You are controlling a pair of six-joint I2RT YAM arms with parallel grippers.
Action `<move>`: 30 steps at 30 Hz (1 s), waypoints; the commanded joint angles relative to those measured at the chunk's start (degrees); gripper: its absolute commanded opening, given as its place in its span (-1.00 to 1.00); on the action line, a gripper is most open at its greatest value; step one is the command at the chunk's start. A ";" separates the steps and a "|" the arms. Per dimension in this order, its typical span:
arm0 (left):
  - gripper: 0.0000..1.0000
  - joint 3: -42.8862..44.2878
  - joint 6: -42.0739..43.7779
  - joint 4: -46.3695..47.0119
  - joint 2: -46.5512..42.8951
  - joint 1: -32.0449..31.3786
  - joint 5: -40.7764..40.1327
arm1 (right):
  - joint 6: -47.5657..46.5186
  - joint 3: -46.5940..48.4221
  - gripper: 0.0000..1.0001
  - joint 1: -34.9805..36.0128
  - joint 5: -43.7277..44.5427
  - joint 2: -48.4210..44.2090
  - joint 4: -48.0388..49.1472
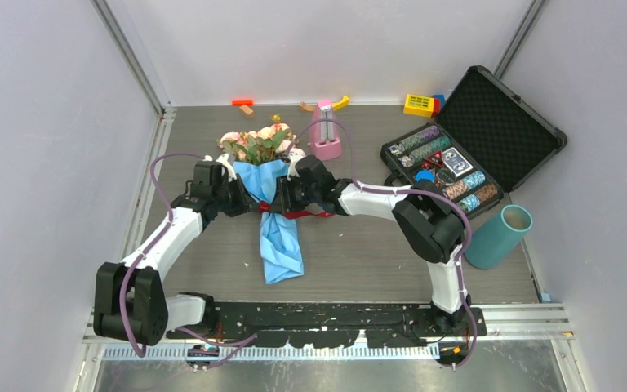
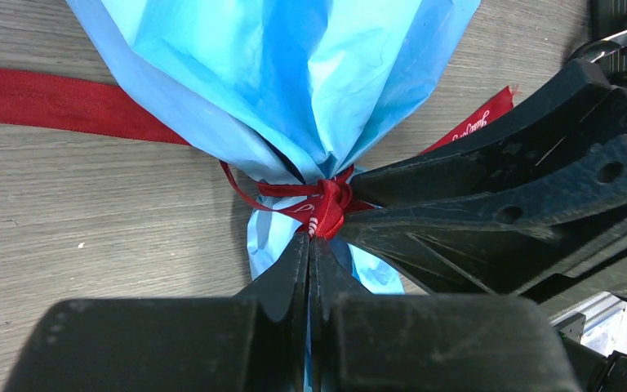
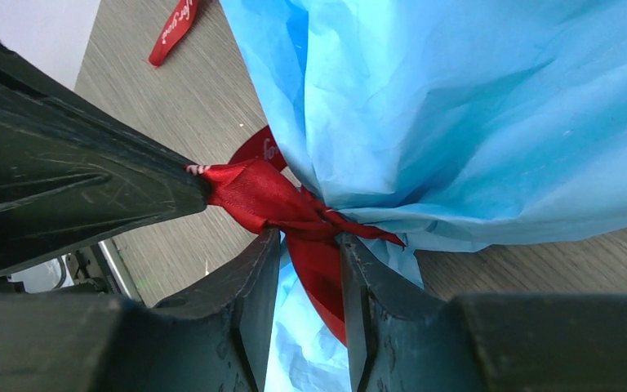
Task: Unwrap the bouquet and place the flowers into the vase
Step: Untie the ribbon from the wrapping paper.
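**Both pincers at the bouquet's knot**

From above, the bouquet (image 1: 277, 237) lay mid-counter (image 1: 359, 261), roses (image 1: 253, 145) toward the far edge and the blue paper tail toward the near edge. The left pincer (image 1: 247, 201) and right pincer (image 1: 282, 201) met at its tied waist from either side, where red ribbon (image 1: 309, 215) trailed to the right. The teal vase (image 1: 498, 237) stood upright by the right edge, well apart from the bouquet, beside an open case (image 1: 490, 135).

In the left wrist view, the left fingers were pressed together, their tips at the ribbon knot below the gathered paper (image 2: 294, 65).

In the right wrist view, the left pincer's tip pinched a fold of ribbon. The right fingers stood apart, straddling a hanging ribbon tail just below the knot.
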 commanded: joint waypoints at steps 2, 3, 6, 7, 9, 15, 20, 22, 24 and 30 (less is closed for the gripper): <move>-1.00 2.06 0.70 1.52 0.30 0.31 0.93 | -1.53 2.68 -0.31 0.89 -0.51 0.98 1.57; -1.00 2.15 0.74 1.54 0.41 0.31 0.97 | -1.50 2.69 -0.35 0.90 -0.36 0.94 1.59; -1.00 2.17 0.74 1.54 0.75 0.31 0.94 | -1.07 2.61 -0.61 0.96 0.21 0.52 2.05; -1.00 2.10 0.71 1.54 0.83 0.31 0.82 | -0.75 2.39 -0.65 0.99 0.81 0.32 2.31; -1.00 2.01 0.56 1.31 0.66 0.31 0.21 | 0.04 1.46 -0.78 0.92 1.94 -0.92 3.85; -1.00 1.25 -1.97 0.17 -0.16 1.43 -3.54 | 2.82 -3.87 -0.99 0.93 9.02 -5.26 6.09; -1.00 -0.16 -4.63 0.85 0.96 3.20 -2.34 | 4.08 -6.93 -0.99 0.90 11.11 -7.26 7.23; -1.00 -0.66 -4.84 1.68 1.29 3.49 -1.06 | 4.53 -7.55 -0.99 0.92 10.80 -7.15 7.56; -1.00 -1.00 -4.35 2.92 1.18 3.54 0.59 | 4.81 -8.06 -1.00 0.92 9.87 -7.15 8.22; -1.00 -0.76 -2.92 4.80 0.57 3.57 5.40 | 1.68 -6.04 -0.57 0.92 8.21 -8.69 5.72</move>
